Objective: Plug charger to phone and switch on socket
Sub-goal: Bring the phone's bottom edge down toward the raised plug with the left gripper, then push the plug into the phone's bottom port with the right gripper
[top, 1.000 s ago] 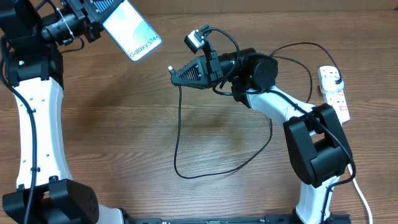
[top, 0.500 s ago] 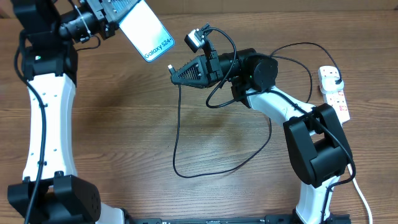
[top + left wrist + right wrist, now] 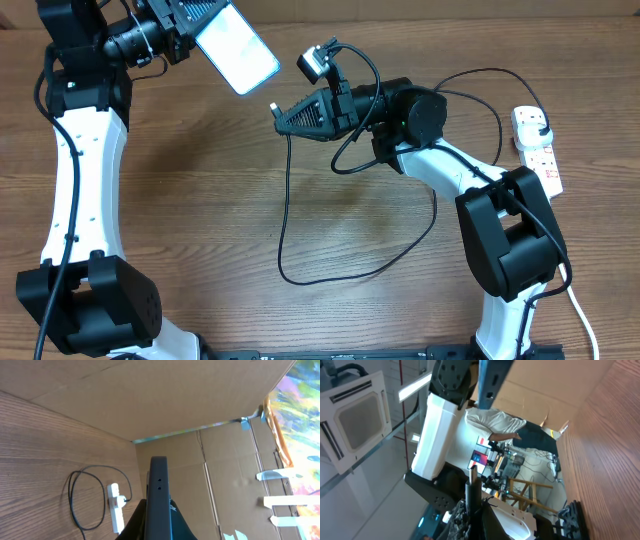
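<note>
Left gripper (image 3: 193,17) is clamping the phone (image 3: 238,48) aloft while right gripper (image 3: 284,119) is pinching the charger (image 3: 273,109) tip, risking a skewed, jamming insertion.

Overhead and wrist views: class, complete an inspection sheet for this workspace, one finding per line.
Surface: wooden table, brown grain.
Job's things: phone, screen lit, held off the table; charger tip near it, not plugged in; socket at the table's far right, switch state unreadable.
Clutter: nothing seen.
Grippers: left gripper shut on phone; right gripper shut on charger near its tip.
Cables: charger loops across the table to the socket; white lead runs off the front edge.
Surroundings: cardboard walls behind the table.
</note>
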`<control>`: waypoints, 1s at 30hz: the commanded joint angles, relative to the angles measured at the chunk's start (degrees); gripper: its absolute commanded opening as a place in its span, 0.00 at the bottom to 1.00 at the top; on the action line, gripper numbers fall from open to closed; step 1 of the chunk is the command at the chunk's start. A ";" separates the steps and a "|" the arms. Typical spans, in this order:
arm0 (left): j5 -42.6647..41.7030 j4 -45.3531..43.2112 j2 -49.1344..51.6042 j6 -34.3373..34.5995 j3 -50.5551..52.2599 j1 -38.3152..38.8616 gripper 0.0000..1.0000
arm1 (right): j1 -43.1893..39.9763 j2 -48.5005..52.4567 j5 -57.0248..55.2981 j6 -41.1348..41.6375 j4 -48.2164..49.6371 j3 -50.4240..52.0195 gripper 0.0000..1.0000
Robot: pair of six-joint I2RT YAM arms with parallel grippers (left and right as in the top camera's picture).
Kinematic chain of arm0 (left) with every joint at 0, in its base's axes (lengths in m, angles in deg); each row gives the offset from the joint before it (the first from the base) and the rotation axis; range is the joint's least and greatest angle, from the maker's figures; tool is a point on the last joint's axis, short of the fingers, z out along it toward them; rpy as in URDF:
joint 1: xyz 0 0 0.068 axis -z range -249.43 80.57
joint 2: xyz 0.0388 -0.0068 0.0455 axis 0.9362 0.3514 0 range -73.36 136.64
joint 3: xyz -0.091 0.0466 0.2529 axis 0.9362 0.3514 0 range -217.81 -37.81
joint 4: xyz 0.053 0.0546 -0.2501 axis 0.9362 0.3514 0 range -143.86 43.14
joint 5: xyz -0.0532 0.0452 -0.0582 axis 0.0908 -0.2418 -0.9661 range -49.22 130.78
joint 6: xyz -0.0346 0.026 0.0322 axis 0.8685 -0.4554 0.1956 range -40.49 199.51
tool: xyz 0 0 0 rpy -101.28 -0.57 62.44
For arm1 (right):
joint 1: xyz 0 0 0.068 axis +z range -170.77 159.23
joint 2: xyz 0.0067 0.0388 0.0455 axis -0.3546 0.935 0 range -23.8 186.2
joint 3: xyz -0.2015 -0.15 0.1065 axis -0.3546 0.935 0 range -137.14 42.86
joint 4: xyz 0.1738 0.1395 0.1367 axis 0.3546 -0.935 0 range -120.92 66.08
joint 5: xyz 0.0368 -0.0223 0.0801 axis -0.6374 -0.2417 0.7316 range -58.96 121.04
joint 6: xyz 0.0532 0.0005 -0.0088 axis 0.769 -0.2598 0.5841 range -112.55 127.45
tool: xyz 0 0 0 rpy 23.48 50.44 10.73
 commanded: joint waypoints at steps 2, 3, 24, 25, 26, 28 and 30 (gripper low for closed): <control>-0.22 -0.52 -0.35 -1.01 -0.33 0.50 0.04 | 0.44 0.31 -3.78 4.31 2.97 -0.66 0.04; -0.48 -0.59 -0.35 -0.98 -0.33 0.61 0.04 | 0.44 0.31 -4.20 4.31 2.95 -0.66 0.04; -7.48 -0.76 -0.35 2.36 -0.33 1.84 0.04 | 0.44 0.31 -4.52 4.33 3.02 -0.66 0.04; -7.85 -0.74 -0.35 2.36 -0.33 1.84 0.04 | 0.44 0.31 -4.50 4.33 3.02 -0.66 0.04; -7.89 -0.74 -0.35 2.25 -0.33 1.84 0.04 | 0.44 0.31 -4.50 4.33 3.02 -0.66 0.04; -7.89 -0.74 -0.35 1.66 -0.33 1.84 0.04 | 0.44 0.31 -4.50 4.35 3.04 -0.66 0.04; -7.85 -0.74 -0.35 1.46 -0.33 1.84 0.04 | 0.44 0.31 -4.50 4.35 3.04 -0.66 0.04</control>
